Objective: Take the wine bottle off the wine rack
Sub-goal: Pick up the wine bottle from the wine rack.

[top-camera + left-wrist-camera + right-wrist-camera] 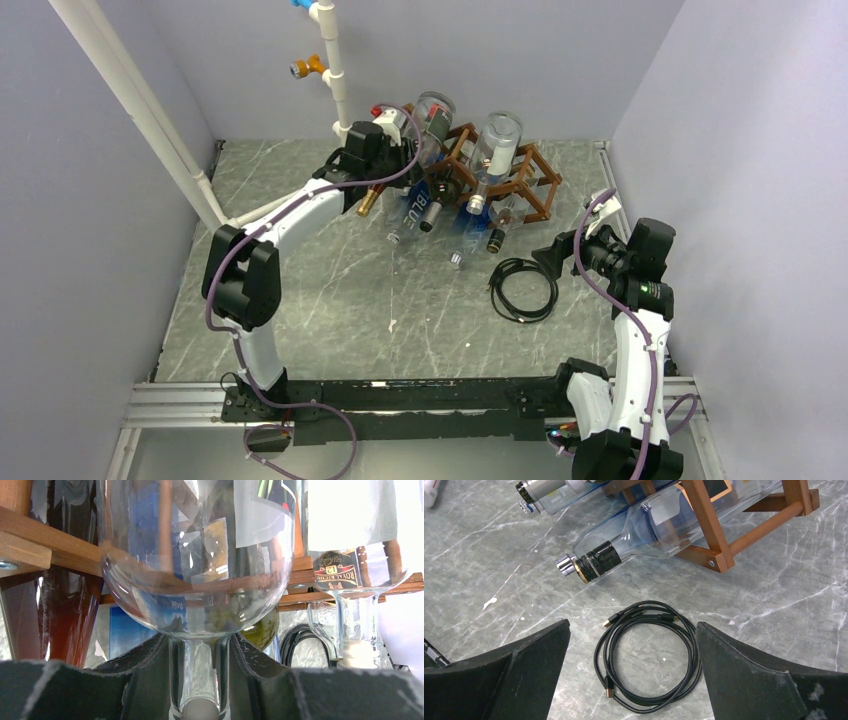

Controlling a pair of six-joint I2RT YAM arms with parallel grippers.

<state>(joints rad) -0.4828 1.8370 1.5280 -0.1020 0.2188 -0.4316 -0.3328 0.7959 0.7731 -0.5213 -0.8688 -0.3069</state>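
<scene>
The left gripper (200, 685) was clamped on the slim neck of a clear glass wine bottle (195, 575). Its dark fingers (145, 670) pressed either side of the neck right at the rounded shoulder, a hold seemingly chosen so the bottle could be drawn out along its own length. The bottle's body lay in an open notch on top of the brown wooden lattice wine rack (537, 190), among other bottles, so it was not yet off. The right gripper (634, 677) hung with jaws wide apart and empty above a coiled black cable (647, 612) on the grey marbled table (774, 605), near the rack's right end.
</scene>
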